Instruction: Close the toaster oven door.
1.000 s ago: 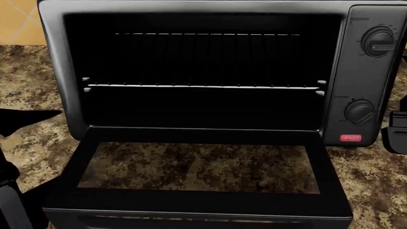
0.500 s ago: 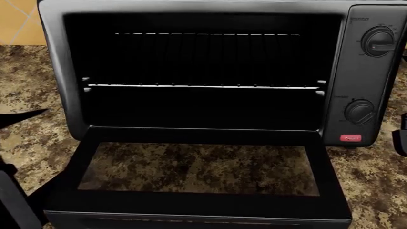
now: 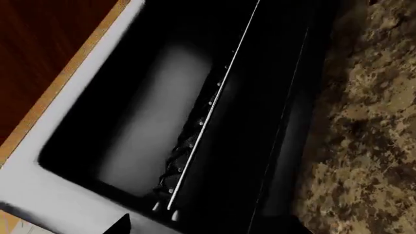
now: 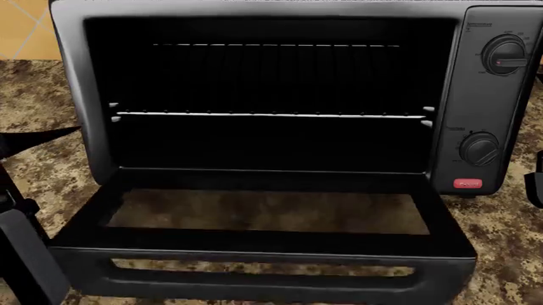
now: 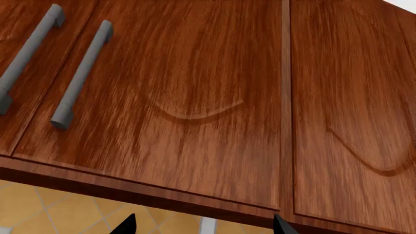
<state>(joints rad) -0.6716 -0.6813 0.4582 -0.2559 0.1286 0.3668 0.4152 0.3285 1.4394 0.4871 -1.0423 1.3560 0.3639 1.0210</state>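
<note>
The toaster oven (image 4: pixel 488 95) fills the head view, with its wire rack (image 4: pixel 271 115) showing inside. The toaster oven door (image 4: pixel 263 244) hangs open toward me, tilted a little above flat. Its bar handle (image 4: pixel 263 279) runs along the near edge. My left arm (image 4: pixel 21 254) is beside the door's left near corner; I cannot tell whether it touches. The left wrist view shows the oven cavity, the rack (image 3: pixel 208 102) and two dark fingertips (image 3: pixel 120 225) set apart at the bottom edge. My right gripper (image 5: pixel 203 226) is open and empty, pointing at wooden cabinets.
Speckled brown stone counter (image 4: pixel 42 108) lies around the oven. Two knobs (image 4: pixel 504 56) and a red button (image 4: pixel 467 183) are on the oven's right panel. Wooden cabinet doors with grey handles (image 5: pixel 81 73) are above. A part of my right arm (image 4: pixel 536 184) shows at the right edge.
The door has swung up a little from lying flat, and its handle has come into the head view. My left arm has risen beside the door's left corner.
</note>
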